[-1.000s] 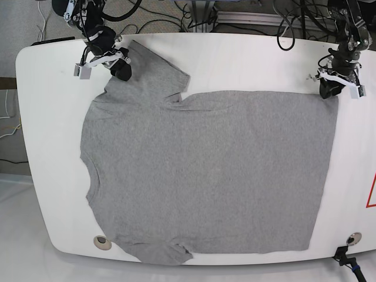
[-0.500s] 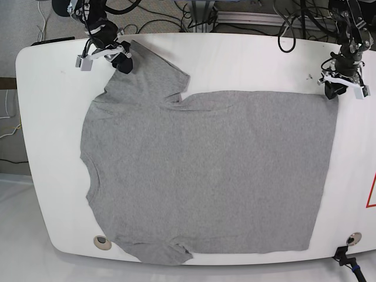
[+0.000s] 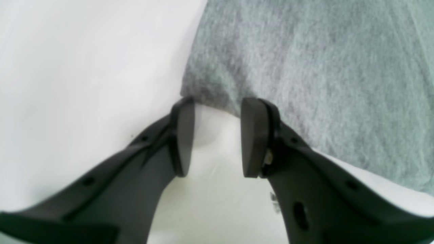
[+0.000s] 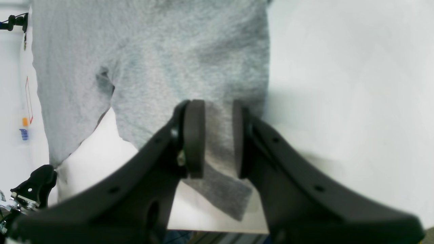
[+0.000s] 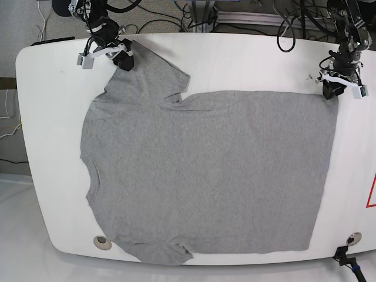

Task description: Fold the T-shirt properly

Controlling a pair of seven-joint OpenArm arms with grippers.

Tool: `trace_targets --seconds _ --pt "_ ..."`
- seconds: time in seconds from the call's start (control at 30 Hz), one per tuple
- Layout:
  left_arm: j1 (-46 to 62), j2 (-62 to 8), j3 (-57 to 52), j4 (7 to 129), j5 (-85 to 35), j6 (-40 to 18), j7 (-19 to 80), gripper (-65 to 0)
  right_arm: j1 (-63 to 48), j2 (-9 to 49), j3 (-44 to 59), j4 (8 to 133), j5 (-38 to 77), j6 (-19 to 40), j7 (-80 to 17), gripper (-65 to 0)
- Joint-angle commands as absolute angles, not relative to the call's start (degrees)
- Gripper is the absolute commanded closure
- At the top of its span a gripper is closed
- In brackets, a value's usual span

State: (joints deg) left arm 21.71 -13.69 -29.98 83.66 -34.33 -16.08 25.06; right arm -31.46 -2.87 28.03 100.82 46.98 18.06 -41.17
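The T-shirt is spread flat over most of the white worktop, its hem toward the right side of the base view and its collar toward the left. 1 sleeve is laid out toward the far edge of the worktop, and the other sleeve is seen at the near edge.

The right tool is placed at the outer end of the far sleeve. In the right wrist view a strip of grey fabric is seen between its 2 fingers, which are set apart with the cloth running through the gap; whether the cloth is actually pinched cannot be told.

The left tool is positioned at the far hem corner of the T-shirt. In the left wrist view its 2 fingers are spread, with bare worktop visible between them, and the fabric edge is found just at the fingertips. Nothing is gripped by it.

Cables are seen beyond the far edge of the worktop, and 2 round fittings are set into its near corners.
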Motion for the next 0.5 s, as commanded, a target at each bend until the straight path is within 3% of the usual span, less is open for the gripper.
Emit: trace_targets --seconds 0.0,0.47 --pt "21.6 -14.3 -30.5 84.3 -34.5 -16.1 24.9 -21.4 -31.9 -2.5 28.2 101.8 47.9 18.7 -40.6 -13.5" --pt "21.5 -14.1 -30.5 84.2 -34.2 -16.0 25.0 -21.5 -31.9 -2.3 28.0 101.3 47.9 18.5 -40.6 -13.2"
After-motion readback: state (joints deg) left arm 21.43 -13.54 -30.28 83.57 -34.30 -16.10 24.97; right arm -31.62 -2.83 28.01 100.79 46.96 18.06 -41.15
